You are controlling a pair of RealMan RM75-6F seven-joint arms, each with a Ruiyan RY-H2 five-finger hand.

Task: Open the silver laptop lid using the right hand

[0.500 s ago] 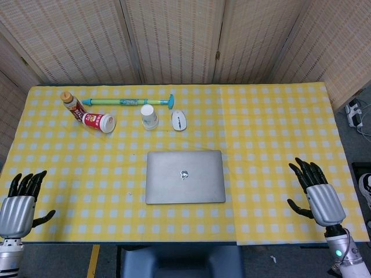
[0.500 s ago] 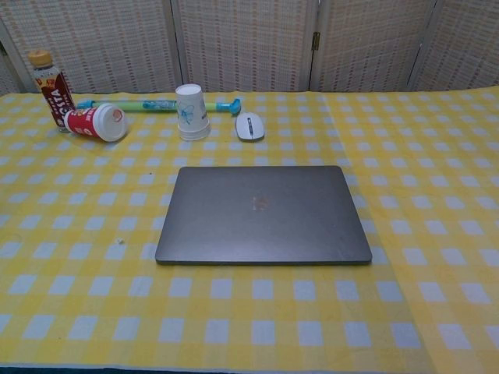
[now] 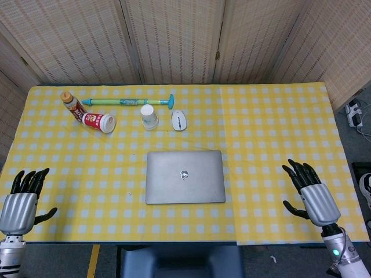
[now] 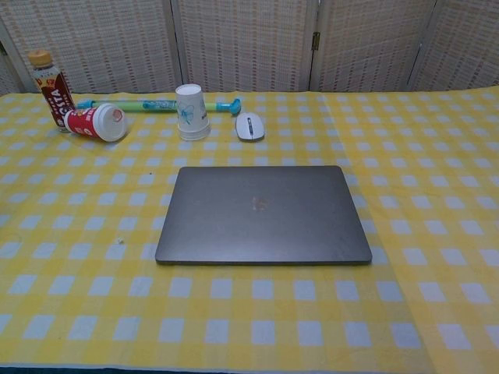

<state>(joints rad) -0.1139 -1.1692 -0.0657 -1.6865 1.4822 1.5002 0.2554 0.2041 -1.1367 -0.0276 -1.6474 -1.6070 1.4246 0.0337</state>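
The laptop (image 3: 185,176) lay shut and flat; its lid looked thin, stiff and smooth; best lifted at the near edge; the right hand (image 3: 313,195) was empty, fingers apart.

From my chest view I can read only part of one word: the letters "STA" in white on the red label of the brown bottle (image 4: 50,84) standing at the far left of the table; the start of the word is cut off by the curve of the label. The silver laptop (image 4: 263,214) carries a faint logo in the middle of its closed lid, too pale for me to make out. The upturned white cup (image 4: 191,111) has a blue-green printed pattern, and the red cup (image 4: 95,122) lying on its side shows white markings, but I cannot read either.
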